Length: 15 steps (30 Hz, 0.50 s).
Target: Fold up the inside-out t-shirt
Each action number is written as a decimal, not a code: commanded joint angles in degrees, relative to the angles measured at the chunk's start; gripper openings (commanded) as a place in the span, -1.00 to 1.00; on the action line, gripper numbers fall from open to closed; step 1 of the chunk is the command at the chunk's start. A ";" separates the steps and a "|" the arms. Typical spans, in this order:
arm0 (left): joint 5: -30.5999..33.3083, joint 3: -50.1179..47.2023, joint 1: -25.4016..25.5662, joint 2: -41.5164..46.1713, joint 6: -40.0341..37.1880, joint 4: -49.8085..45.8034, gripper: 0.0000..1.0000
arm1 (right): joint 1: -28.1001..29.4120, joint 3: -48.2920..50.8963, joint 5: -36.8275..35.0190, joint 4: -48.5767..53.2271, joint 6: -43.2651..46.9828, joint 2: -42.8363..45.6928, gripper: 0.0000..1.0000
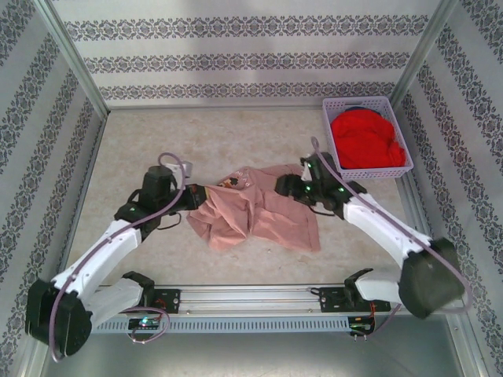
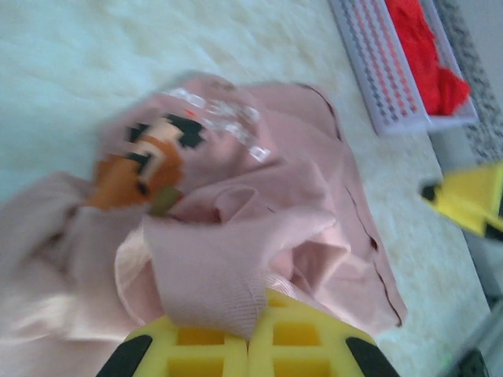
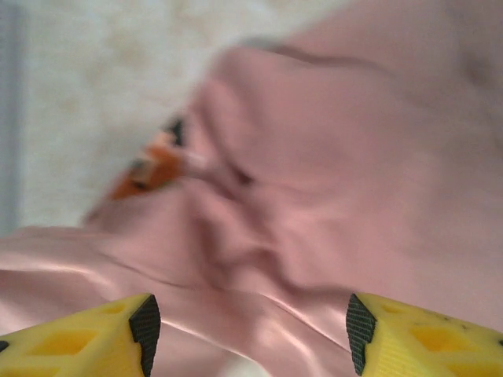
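The inside-out t-shirt (image 1: 259, 216) lies bunched in the centre of the top view with its print showing at the heap's upper left, so it probably needs spreading flat before any fold. The left gripper (image 2: 247, 349) is at the heap's left edge, its jaws pressed together with a fold of pink cloth apparently pinched between them, likely to draw that side outward. The right gripper (image 3: 247, 338) sits at the heap's upper right edge with its jaws spread wide. Cloth lies just beyond them, and nothing is grasped. The basket (image 1: 338, 106) holding the red garment (image 1: 365, 137) stands apart at upper right.
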<state>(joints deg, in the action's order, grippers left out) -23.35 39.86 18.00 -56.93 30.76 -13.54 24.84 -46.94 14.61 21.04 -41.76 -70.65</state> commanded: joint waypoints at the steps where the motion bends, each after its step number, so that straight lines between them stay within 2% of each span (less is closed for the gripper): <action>1: 3.43 3.94 -3.17 2.67 0.98 -9.52 -1.00 | 0.10 4.39 -12.27 19.35 -0.20 1.45 0.34; 4: 2.17 5.99 -5.80 2.02 0.21 -11.15 -1.00 | 0.86 5.79 -13.96 22.30 -2.25 1.22 0.34; 7: 1.10 7.90 -7.15 0.63 -0.34 -11.56 -1.00 | 4.56 4.48 -18.53 25.97 -3.19 -2.20 0.30; 10: 0.66 9.96 -8.77 -0.20 -0.78 -12.53 -1.00 | 7.71 3.73 -22.34 27.96 -3.92 -7.32 0.14; 15: -0.85 11.79 -11.43 -0.69 -1.31 -13.52 -1.00 | 8.95 4.14 -22.93 26.82 -3.81 -12.14 -0.16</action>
<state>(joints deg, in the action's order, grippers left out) -22.87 49.30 8.01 -57.74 30.59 -24.88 33.28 -42.15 -4.38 45.28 -44.84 -81.56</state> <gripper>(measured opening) 0.052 0.431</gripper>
